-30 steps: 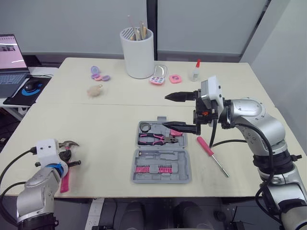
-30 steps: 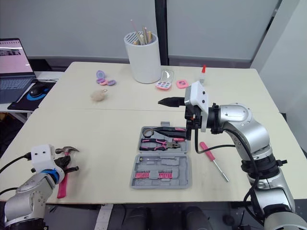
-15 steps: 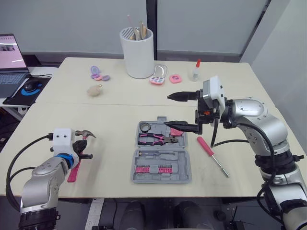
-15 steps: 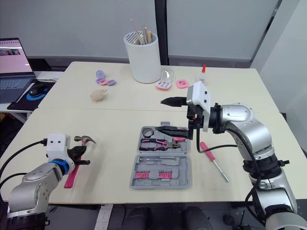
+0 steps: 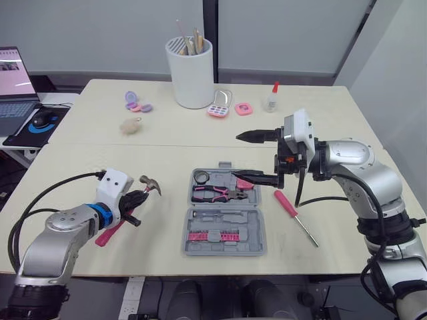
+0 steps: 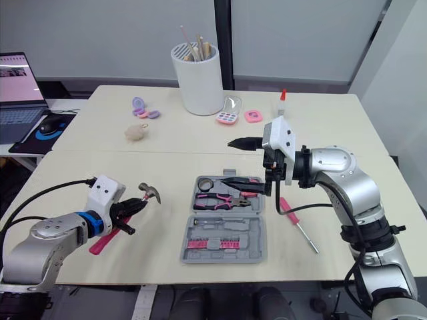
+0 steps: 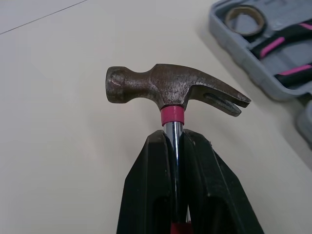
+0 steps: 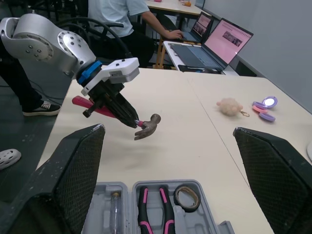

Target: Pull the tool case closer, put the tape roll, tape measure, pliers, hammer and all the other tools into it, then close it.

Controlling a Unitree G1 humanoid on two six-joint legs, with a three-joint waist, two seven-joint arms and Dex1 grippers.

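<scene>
The grey tool case (image 5: 225,230) lies open at the table's front centre. Its far half holds a tape roll (image 5: 202,177) and pink-handled pliers (image 5: 212,193); its near half holds pink bits. My left gripper (image 5: 137,199) is shut on the shaft of a pink-handled hammer (image 5: 150,185), held just above the table left of the case, head toward it. In the left wrist view the fingers (image 7: 151,185) clamp the shaft below the hammer head (image 7: 170,90). My right gripper (image 5: 243,157) hangs open over the case's far right corner. A red screwdriver (image 5: 293,215) lies right of the case.
At the back stand a white cup of sticks (image 5: 191,73), a glue bottle (image 5: 271,99), a pink palette (image 5: 219,110), purple compacts (image 5: 137,103) and a fluffy keychain (image 5: 129,127). A laptop (image 5: 13,80) sits far left. A person (image 8: 122,14) sits at a desk behind.
My left gripper has carried the hammer off the front left of the table and rightward toward the case. The right gripper drifted slightly right and stays open.
</scene>
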